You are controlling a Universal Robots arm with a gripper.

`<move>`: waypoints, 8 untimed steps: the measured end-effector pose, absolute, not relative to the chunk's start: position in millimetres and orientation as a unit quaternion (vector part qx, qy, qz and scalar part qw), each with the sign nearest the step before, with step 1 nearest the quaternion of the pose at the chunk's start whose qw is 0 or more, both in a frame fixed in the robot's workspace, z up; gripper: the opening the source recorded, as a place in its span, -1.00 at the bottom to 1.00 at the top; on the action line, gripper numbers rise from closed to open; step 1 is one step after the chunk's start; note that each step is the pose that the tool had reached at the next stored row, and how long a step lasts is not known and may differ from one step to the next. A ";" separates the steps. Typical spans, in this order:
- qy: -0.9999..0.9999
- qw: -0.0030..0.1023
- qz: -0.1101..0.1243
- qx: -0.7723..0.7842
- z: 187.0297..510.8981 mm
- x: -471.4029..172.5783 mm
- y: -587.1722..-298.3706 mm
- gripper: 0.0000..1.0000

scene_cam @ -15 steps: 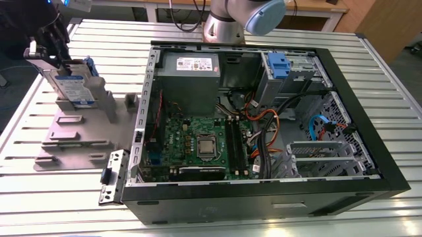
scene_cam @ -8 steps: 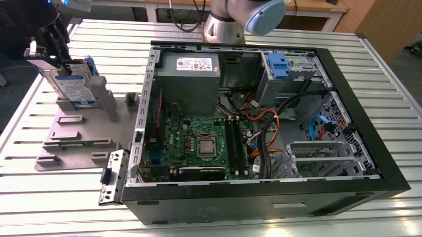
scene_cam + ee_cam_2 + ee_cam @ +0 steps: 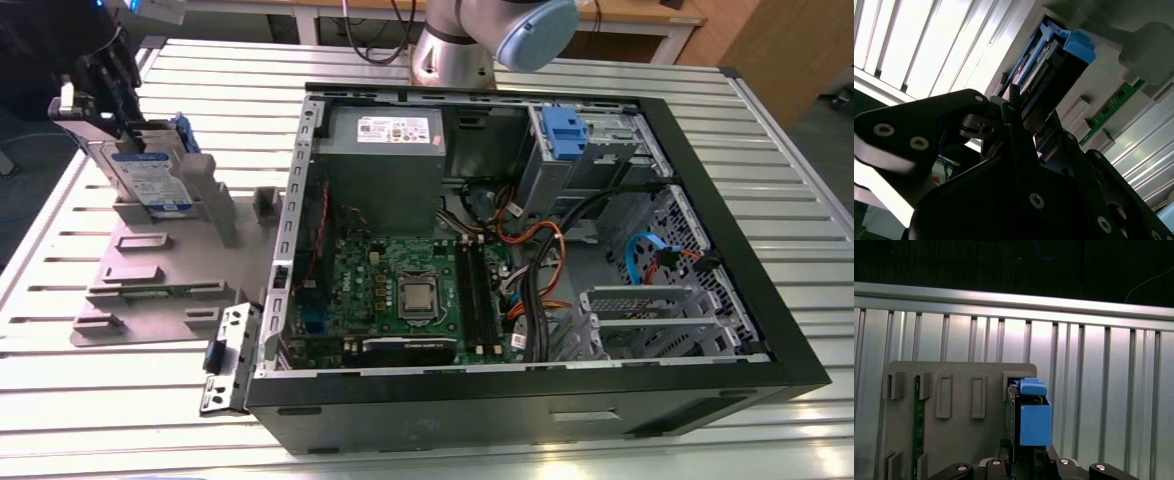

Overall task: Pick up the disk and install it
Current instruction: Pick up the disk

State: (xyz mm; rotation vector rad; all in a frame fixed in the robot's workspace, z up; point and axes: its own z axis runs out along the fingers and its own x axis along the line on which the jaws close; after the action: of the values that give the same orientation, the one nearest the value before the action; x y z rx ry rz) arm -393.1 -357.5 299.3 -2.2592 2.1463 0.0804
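The disk (image 3: 147, 175) stands on edge in the grey slotted holder stand (image 3: 160, 270) at the exterior view's left, its white-and-blue label facing out and its blue bracket around it. My gripper (image 3: 127, 140) comes down on it from above, its black fingers close against both flat sides. In the first wrist view the disk (image 3: 1031, 420) with its blue bracket runs away from my gripper (image 3: 1029, 452) toward a slot of the stand (image 3: 959, 435). In the second wrist view the disk (image 3: 1049, 55) sits between the dark fingers (image 3: 1014, 115).
The open computer case (image 3: 747, 290) lies on its side on the slatted metal table (image 3: 787, 150). A grey drive cage with a blue-handled carrier (image 3: 563, 135) sits in its far corner. A green circuit board (image 3: 917, 420) stands in another slot of the stand.
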 end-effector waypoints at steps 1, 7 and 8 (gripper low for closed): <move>0.688 0.012 0.026 -0.725 299.2 -393.1 -357.5 -0.29; 0.689 0.012 0.026 -0.725 299.2 -393.1 -357.5 -0.14; 0.690 0.012 0.026 -0.723 299.2 -393.1 -357.5 -0.14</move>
State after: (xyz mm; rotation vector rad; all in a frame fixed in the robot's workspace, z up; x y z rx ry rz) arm -393.1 -357.5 299.2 -2.2543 2.1515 0.0803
